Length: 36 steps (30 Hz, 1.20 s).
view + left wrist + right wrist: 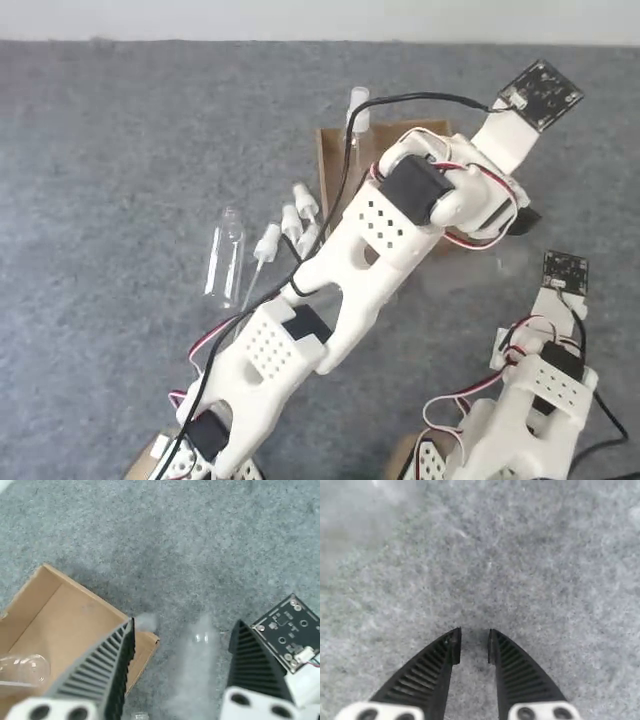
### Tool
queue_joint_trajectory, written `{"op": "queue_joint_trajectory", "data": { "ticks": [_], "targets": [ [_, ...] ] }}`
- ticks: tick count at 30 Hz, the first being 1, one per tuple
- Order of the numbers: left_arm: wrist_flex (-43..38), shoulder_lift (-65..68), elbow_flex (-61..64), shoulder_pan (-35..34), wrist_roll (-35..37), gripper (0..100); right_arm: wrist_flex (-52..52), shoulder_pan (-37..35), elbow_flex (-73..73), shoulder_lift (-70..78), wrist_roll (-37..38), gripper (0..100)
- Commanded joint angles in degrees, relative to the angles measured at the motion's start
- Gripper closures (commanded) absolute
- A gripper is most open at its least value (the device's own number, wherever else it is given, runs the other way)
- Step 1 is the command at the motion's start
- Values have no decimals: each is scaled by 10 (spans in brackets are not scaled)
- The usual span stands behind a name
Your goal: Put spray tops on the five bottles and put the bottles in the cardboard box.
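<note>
A clear bottle (200, 639) lies on the grey carpeted bench (210, 535) just beside the near corner of the cardboard box (65, 625), and it is too blurred to say whether it carries a spray top. Another bottle (22, 667) already lies inside the box. The left arm's fingers (107, 665) hang wide apart above the blurred bottle, holding nothing, with one finger over the box corner. The step in hand looks like taking this bottle. To do it well, the fingers should come down either side of the body, clear of the cardboard edge. They should close gently on the slippery plastic near its middle so it does not roll or tip when lifted. Farther off, an uncapped bottle (225, 255) and loose spray tops (290, 222) lie left of the box, so much of the task remains. The right arm's fingers (432, 672) hover over bare carpet, nearly together, gripping nothing. A circuit board (292, 630) bears marks too small to read, and no other writing is legible.
</note>
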Motion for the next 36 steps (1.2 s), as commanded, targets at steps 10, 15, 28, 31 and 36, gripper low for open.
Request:
{"op": "queue_joint_trajectory", "data": {
  "ticks": [10,15,28,31,36],
  "targets": [
    [50,-85,-56,-31,-51,785,-10,-4,-7,-11,-3,928],
    [50,-185,39,-91,-47,797,-9,-2,-7,-11,-3,928],
    [46,-644,719,-224,-87,797,-4,-4,-58,-11,-4,927],
    [32,-738,823,-274,-107,796,21,-2,-105,-11,-6,890],
    [2,-849,969,-338,-129,796,81,0,-183,-11,-10,864]
  ]
}}
